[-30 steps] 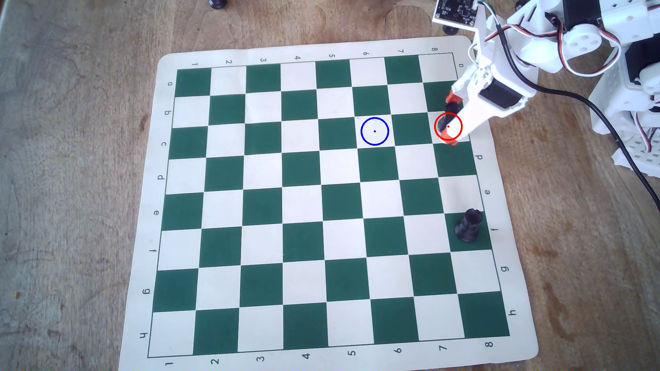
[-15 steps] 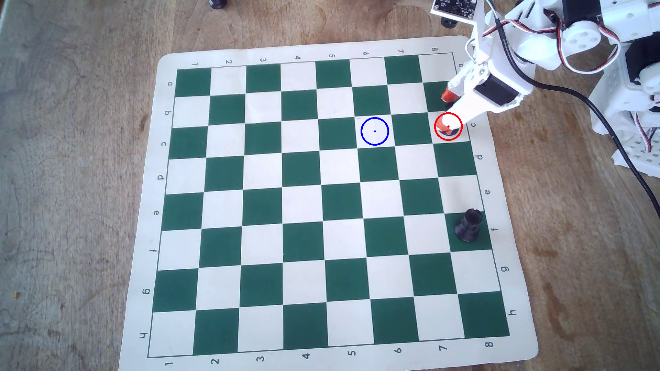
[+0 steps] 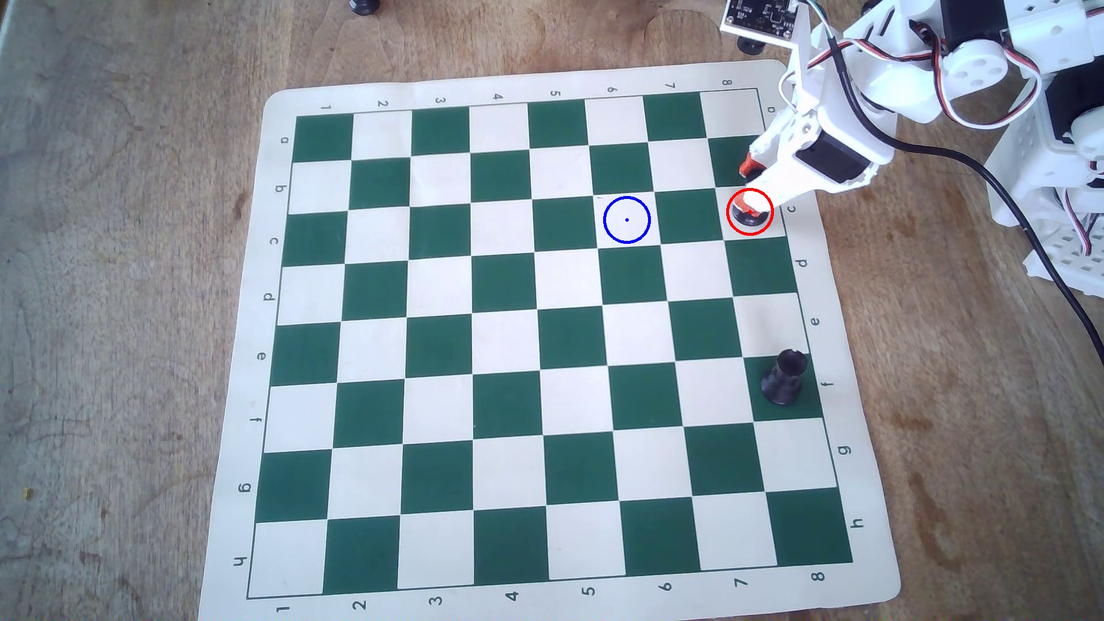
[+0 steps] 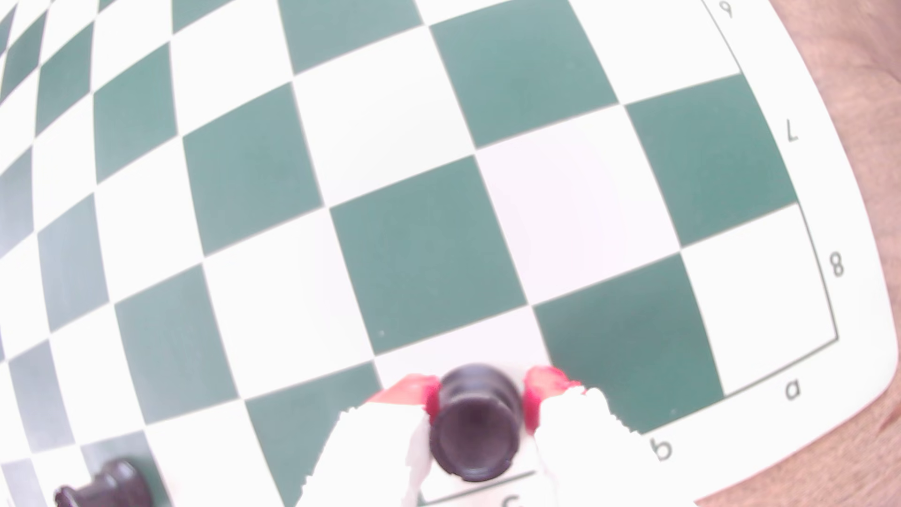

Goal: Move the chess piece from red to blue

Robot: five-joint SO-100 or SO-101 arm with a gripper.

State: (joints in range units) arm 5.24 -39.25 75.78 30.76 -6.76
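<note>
Black plastic chess piece (image 4: 474, 424) stands inside the thin red circle (image 3: 729, 203), clasped between the white arm's orange-tipped gripper (image 4: 480, 396) fingers.

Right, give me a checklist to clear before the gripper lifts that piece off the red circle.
1. Gripper tips on both sides of the chess piece in the wrist view: ok.
2. Tips pressed firmly on the piece: cannot tell; they look in contact, but the image is blurred.
3. Piece base inside the red circle in the overhead view: ok.
4. Blue circle free of pieces: ok.
5. Squares between red and blue free of pieces: ok.
6. The other black piece stands well away from that path: ok.
</note>
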